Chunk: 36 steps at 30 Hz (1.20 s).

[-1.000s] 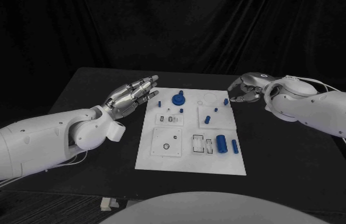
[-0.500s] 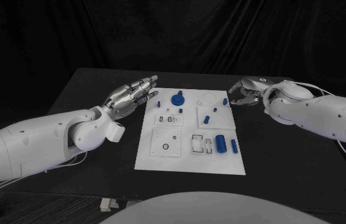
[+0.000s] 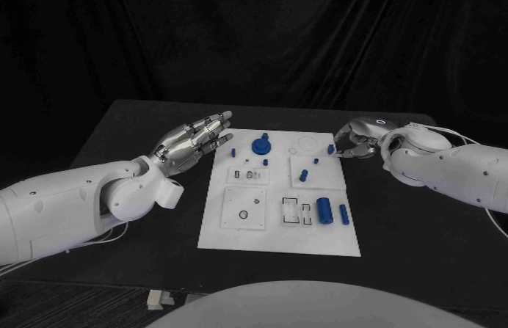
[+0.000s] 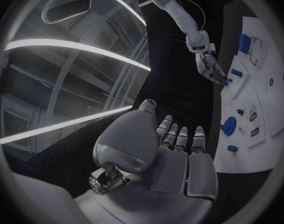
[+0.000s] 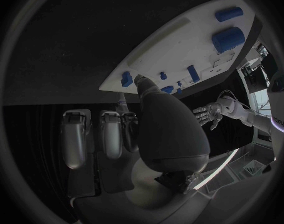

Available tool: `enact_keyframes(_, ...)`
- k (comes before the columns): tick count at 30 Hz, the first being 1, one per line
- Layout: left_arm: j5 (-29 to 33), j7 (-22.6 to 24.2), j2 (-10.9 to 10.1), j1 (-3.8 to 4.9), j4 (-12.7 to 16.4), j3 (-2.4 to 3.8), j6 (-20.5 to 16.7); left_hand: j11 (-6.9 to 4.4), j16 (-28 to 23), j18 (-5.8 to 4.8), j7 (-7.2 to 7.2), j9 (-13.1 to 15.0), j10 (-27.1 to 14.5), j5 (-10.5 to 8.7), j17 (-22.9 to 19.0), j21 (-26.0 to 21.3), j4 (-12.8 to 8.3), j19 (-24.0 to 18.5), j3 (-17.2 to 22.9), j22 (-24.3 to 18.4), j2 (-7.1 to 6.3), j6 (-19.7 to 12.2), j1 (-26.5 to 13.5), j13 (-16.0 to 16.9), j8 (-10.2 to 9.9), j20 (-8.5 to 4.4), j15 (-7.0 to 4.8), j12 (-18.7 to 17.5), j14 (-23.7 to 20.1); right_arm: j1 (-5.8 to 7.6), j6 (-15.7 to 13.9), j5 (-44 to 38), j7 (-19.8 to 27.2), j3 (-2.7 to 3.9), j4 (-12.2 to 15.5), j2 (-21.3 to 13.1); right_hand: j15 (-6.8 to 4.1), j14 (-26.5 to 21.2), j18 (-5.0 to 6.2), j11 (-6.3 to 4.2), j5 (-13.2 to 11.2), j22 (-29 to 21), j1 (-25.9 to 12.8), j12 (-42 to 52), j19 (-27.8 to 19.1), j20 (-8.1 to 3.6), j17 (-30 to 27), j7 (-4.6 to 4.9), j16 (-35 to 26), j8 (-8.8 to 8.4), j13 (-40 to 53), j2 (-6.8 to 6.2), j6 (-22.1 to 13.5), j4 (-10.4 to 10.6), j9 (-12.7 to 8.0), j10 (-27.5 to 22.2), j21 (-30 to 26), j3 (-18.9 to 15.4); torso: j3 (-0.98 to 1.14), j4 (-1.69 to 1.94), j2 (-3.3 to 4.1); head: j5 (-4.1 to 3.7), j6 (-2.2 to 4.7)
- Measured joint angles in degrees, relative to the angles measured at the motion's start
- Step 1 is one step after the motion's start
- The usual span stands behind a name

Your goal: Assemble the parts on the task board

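Note:
The white task board [image 3: 277, 229] lies mid-table with blue parts on it. A round knobbed part [image 3: 260, 147] and a small peg [image 3: 233, 152] sit near its far left. A short peg [image 3: 331, 149] stands at its far right corner, and a small piece [image 3: 304, 174] lies mid-board. A thick cylinder [image 3: 325, 210] and a thin one [image 3: 344, 213] lie at the right. My left hand [image 3: 196, 141] hovers flat, fingers spread, beside the far left corner. My right hand [image 3: 357, 137] is at the far right corner, fingers loosely bent, thumb tip close to the corner peg [image 5: 127, 78], holding nothing.
The black table [image 3: 423, 218] has bare surface on both sides of the board and along its near edge. Empty slots and recesses [image 3: 294, 210] mark the board's near half. Black curtain hangs behind the table.
My right hand has edged left toward the board's far right corner peg, and its forearm has swung in with it. The left arm and the parts have stayed put.

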Motion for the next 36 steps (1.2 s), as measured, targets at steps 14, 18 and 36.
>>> enact_keyframes(14,0.0,-0.2,0.0,-0.08,0.0,0.0,0.3,0.0,0.0,0.0,0.0,0.0,0.0,0.22,0.0,0.0,0.0,0.0,0.3,0.0,-0.23,0.0,0.2,0.0,0.0,0.0,-0.03,0.0,0.0,-0.52,-0.1,0.0,0.3,0.01,-2.5,1.5,0.77,0.0,0.0,0.42,1.0,0.0,0.2,0.0,0.2,0.62,0.0,0.42,0.0,1.79,0.0,0.75,0.0,-0.2,1.2,0.0,0.0,0.2,0.01,0.01,0.03,-0.04,0.0)
enact_keyframes(18,0.0,-0.4,0.1,-0.09,-0.1,0.0,0.4,0.0,0.0,0.0,0.0,0.0,0.0,0.22,0.0,0.0,0.0,0.1,0.3,0.0,-0.23,0.0,0.2,0.0,0.0,0.1,-0.03,0.0,0.0,-0.55,-0.1,0.0,0.4,0.01,-3.3,2.1,0.77,0.0,-0.01,0.42,1.6,0.0,-0.1,0.0,0.2,0.62,0.0,0.72,0.0,2.13,0.0,0.99,-0.3,-0.2,1.5,0.0,0.0,0.2,-0.01,0.01,0.03,-0.04,0.0)
enact_keyframes(36,0.0,-0.8,0.1,-0.15,-0.3,0.0,1.0,-0.01,0.0,0.0,0.0,0.0,0.0,0.45,0.0,0.0,0.0,0.2,0.3,0.0,-0.23,0.0,0.2,0.0,0.0,0.2,-0.04,0.0,0.0,-0.91,0.2,0.0,1.3,0.02,-6.2,4.6,0.97,-0.3,0.0,0.83,2.6,0.0,0.2,0.0,0.2,1.02,0.0,0.92,0.0,2.89,0.0,1.29,-1.0,-0.9,2.1,0.0,-0.3,0.2,-0.05,0.01,-0.01,-0.11,0.0)
